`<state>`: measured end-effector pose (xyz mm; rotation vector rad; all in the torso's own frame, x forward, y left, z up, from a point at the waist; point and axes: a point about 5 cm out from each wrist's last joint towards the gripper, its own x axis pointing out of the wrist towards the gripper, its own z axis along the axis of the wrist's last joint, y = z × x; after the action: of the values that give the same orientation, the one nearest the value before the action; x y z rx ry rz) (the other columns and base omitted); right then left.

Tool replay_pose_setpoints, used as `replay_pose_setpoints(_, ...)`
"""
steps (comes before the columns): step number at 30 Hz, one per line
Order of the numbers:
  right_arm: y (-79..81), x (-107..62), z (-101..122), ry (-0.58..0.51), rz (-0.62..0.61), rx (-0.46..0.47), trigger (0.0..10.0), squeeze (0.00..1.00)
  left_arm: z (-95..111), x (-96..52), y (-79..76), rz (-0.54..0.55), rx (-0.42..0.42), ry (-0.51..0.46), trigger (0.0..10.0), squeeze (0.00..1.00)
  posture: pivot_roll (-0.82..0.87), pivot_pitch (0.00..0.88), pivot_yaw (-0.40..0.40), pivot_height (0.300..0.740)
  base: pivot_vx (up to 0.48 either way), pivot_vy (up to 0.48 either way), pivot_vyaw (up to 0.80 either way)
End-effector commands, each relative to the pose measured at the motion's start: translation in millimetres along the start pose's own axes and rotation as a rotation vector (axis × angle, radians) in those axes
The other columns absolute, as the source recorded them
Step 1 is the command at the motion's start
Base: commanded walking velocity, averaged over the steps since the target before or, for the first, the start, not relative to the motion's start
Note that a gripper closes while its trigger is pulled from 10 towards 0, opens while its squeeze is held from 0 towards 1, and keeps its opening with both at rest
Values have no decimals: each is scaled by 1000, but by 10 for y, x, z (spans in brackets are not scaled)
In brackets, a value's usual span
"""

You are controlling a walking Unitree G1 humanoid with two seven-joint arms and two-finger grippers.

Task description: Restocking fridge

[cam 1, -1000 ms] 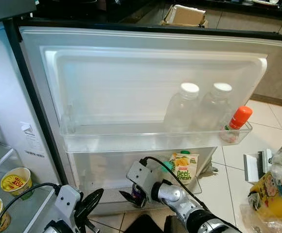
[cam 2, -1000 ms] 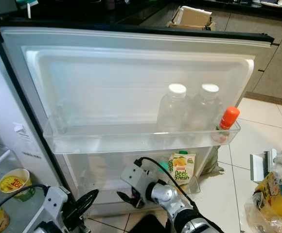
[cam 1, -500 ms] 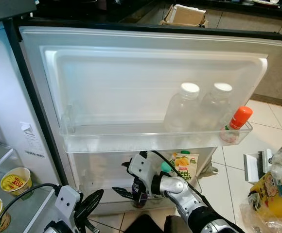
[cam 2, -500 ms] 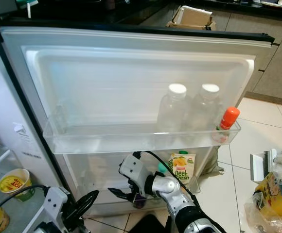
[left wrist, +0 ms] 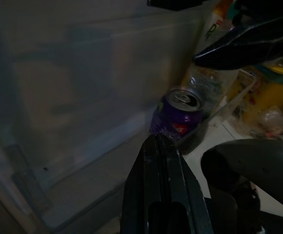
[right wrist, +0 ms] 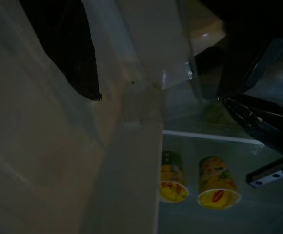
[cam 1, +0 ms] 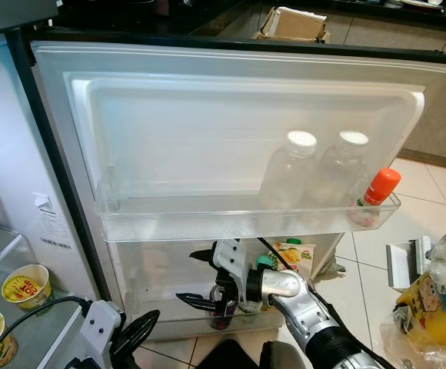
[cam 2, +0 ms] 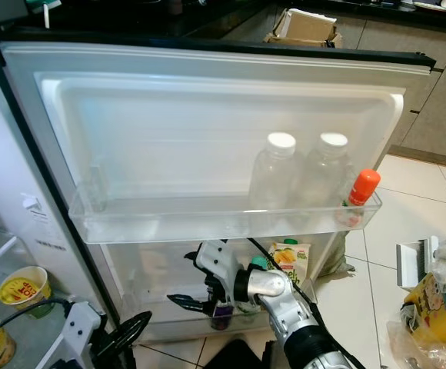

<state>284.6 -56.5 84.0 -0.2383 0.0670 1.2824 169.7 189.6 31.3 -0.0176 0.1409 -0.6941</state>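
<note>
Nearest you, your left gripper (cam 1: 134,332) hangs idle below the lower door bin (cam 1: 169,319), its fingers looking closed together on nothing. In that bin your right gripper (cam 1: 201,277) has its fingers spread wide, one above and one beside the purple can (left wrist: 176,117), which stands upright in the bin, apparently released. Pull out carelessly and the lower finger could clip the can and tip it against the juice carton (cam 1: 296,257) beside it. Above the bin, the upper shelf (cam 1: 208,223) could catch your wrist cable.
</note>
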Motion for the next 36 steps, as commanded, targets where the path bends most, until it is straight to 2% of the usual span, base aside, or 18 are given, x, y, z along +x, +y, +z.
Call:
replay_pose_setpoints(1, -16, -35, 37, -21, 2, 12, 10000, 0, 11, -40, 7, -21, 9, 19, 10000, 0, 76, 41, -102, 331, 0, 0, 0)
replay_pose_setpoints(8, 0, -199, 299, -122, 95, 71, 10000, 0, 6, -64, -3, -46, 2, 34, 10000, 0, 76, 36, -97, 331, 0, 0, 0)
replay_pose_setpoints(14, 64, -327, 287, -98, 155, 75, 10000, 0, 5, -50, -4, -55, 0, 36, 10000, 0, 72, 32, -96, 331, 0, 0, 0)
replay_pose_setpoints(17, 138, -428, 210, -59, 184, 102, 10000, 0, 7, -32, -6, -69, -2, 38, 10000, 0, 64, 26, -93, 331, 0, 0, 0)
replay_pose_setpoints(20, 159, -447, 188, -50, 188, 111, 10000, 0, 8, -27, -6, -71, -3, 38, 10000, 0, 64, 26, -93, 331, 0, 0, 0)
replay_pose_setpoints(26, 303, -566, 81, 1, 233, 189, 10000, 0, 9, 17, -17, -90, -7, 38, 10000, 0, 51, 22, -87, 331, 0, 0, 0)
replay_pose_setpoints(28, 367, -671, -6, 34, 249, 228, 10000, 0, 6, 32, -21, -97, -8, 38, 10000, 0, 47, 20, -85, 331, 0, 0, 0)
replay_pose_setpoints(30, 367, -671, -6, 34, 249, 228, 10000, 0, 6, 32, -21, -97, -8, 38, 10000, 0, 47, 20, -85, 331, 0, 0, 0)
replay_pose_setpoints(31, 418, -773, -59, 57, 262, 268, 10000, 0, 3, 42, -20, -103, -9, 40, 10000, 0, 39, 16, -80, 331, 0, 0, 0)
replay_pose_setpoints(36, 493, -883, -124, 92, 285, 315, 10000, 0, 0, 57, -20, -114, -8, 43, 10000, 0, 35, 14, -78, 331, 0, 0, 0)
